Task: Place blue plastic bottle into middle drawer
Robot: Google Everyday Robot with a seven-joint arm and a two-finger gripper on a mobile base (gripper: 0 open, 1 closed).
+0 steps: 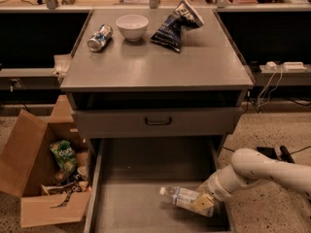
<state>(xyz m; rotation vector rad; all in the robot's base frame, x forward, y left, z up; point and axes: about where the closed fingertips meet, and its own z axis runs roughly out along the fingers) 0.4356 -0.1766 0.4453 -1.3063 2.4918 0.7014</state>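
The blue plastic bottle [179, 196] lies on its side, white cap pointing left, low over the floor of the open middle drawer [131, 208], near its right front corner. My gripper [204, 203] comes in from the right on a white arm [262, 171] and is shut on the bottle's base end. I cannot tell whether the bottle touches the drawer floor.
A closed drawer front with a black handle [158, 122] sits above the open drawer. On the cabinet top stand a metal can [99, 38], a white bowl [132, 26] and a dark blue snack bag [176, 25]. An open cardboard box [29, 164] of rubbish stands at the left.
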